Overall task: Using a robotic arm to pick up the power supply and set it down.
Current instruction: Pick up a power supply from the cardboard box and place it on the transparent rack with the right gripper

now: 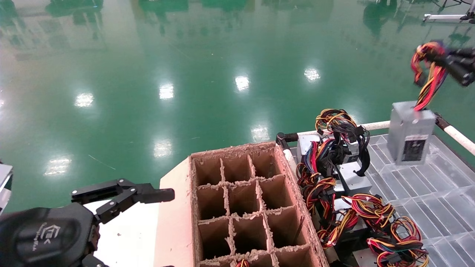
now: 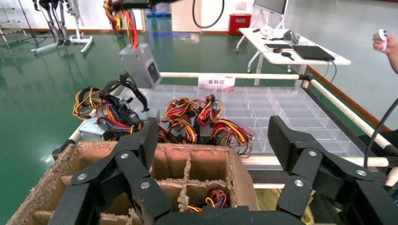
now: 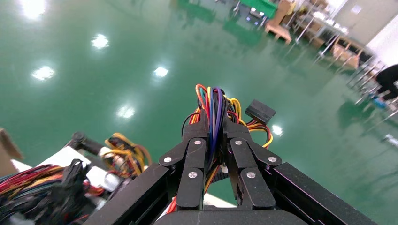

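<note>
The power supply (image 1: 410,133) is a grey metal box with a black-and-white label. It hangs tilted above the far right of the clear tray (image 1: 426,196). Its red, yellow and orange wire bundle (image 1: 426,85) runs up into my right gripper (image 1: 443,61), which is shut on it. In the right wrist view the wire bundle (image 3: 213,101) sticks out between the closed fingers of the right gripper (image 3: 215,126). The left wrist view shows the power supply (image 2: 140,64) hanging far off. My left gripper (image 2: 213,138) stands open and empty beside the cardboard box, one finger (image 1: 148,195) pointing at it.
A brown cardboard box (image 1: 287,163) with grid dividers stands in the middle; one cell holds wires (image 2: 213,199). Several other grey supplies with tangled wires (image 1: 345,174) lie on the tray's left part. A white rail (image 1: 374,126) borders the tray. Green floor lies beyond.
</note>
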`<action>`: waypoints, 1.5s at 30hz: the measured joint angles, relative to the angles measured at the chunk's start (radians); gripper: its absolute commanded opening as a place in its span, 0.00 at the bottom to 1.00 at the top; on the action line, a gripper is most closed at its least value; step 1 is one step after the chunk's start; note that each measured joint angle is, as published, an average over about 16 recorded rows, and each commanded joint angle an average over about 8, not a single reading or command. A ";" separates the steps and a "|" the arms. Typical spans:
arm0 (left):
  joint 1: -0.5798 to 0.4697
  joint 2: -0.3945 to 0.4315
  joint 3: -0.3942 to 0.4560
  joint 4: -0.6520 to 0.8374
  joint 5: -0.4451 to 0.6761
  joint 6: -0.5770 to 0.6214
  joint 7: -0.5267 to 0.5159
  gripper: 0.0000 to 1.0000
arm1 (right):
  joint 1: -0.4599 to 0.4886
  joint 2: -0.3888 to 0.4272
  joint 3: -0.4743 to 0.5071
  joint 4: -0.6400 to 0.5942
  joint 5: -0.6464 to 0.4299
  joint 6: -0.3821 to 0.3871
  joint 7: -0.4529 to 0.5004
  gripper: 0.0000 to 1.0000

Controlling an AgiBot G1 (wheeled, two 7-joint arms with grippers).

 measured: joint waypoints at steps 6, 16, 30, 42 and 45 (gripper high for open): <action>0.000 0.000 0.000 0.000 0.000 0.000 0.000 1.00 | -0.064 -0.019 0.019 -0.025 0.026 0.016 0.002 0.00; 0.000 0.000 0.000 0.000 0.000 0.000 0.000 1.00 | -0.146 -0.067 0.045 -0.024 0.064 0.066 0.012 0.00; 0.000 0.000 0.000 0.000 0.000 0.000 0.000 1.00 | -0.217 -0.063 0.058 -0.015 0.081 0.077 0.028 0.00; 0.000 0.000 0.001 0.000 0.000 0.000 0.000 1.00 | -0.251 -0.022 0.058 -0.001 0.081 0.052 0.030 0.00; 0.000 0.000 0.001 0.000 0.000 0.000 0.000 1.00 | -0.253 -0.012 0.054 0.003 0.076 0.047 0.027 0.00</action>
